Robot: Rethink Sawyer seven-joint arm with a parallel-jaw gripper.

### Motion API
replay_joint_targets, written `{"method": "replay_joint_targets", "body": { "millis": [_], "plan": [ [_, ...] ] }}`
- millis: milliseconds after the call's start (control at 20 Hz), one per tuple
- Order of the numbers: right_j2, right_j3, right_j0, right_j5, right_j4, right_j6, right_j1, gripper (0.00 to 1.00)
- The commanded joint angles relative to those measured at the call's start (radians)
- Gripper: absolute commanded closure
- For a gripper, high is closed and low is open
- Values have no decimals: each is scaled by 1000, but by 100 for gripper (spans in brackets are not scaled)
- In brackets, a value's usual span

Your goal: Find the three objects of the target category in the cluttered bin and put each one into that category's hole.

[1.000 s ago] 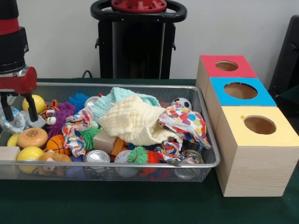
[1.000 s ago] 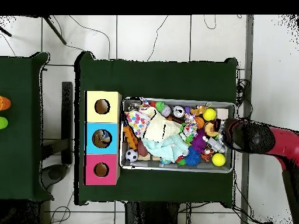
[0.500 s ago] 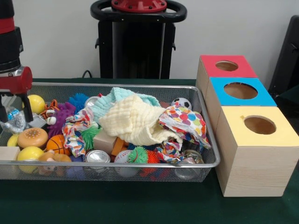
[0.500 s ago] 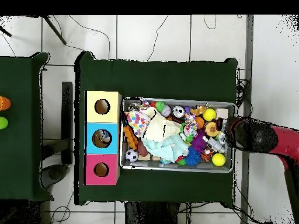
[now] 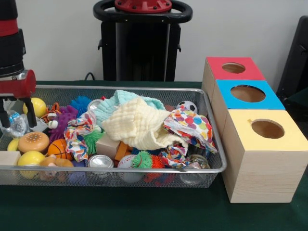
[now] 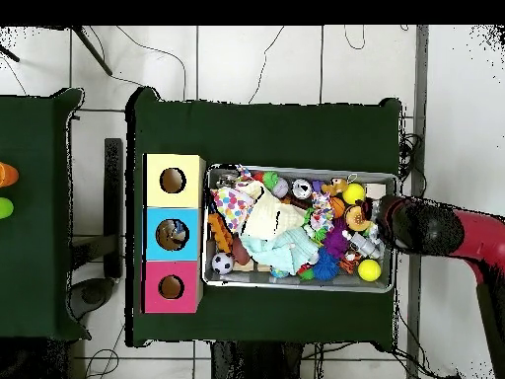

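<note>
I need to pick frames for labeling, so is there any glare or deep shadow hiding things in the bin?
Front view: even light, only small glints on the silver can; the mesh bin wall veils the lowest items. Overhead view: evenly lit, no glare.

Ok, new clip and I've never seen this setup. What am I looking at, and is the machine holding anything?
It is a red and black robot arm with a gripper. One picture faces it across the table; the other looks straight down. A wire basket holds balls, cloths, cans and toys. Beside it stand three wooden boxes with holes: red, blue, yellow. The gripper hangs over the basket's end, around a crumpled plastic bottle. Whether it grips the bottle, I cannot tell.
</note>
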Motion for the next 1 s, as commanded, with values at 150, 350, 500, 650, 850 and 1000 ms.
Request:
{"method": "replay_joint_targets", "body": {
  "millis": [150, 350, 500, 650, 850, 1000],
  "plan": [
    [-14, -6, 52, 49, -97, -290, 59, 0],
    [-11, -35, 52, 69, -95, -312, 85, 0],
    [-8, -53, 51, 87, -87, -328, 98, 0],
    [-11, -59, 53, 94, -86, -328, 106, 0],
    [-17, -77, 61, 133, -73, -328, 114, 0],
    [-11, -116, 64, 175, -62, -361, 130, 0]
  ]
}}
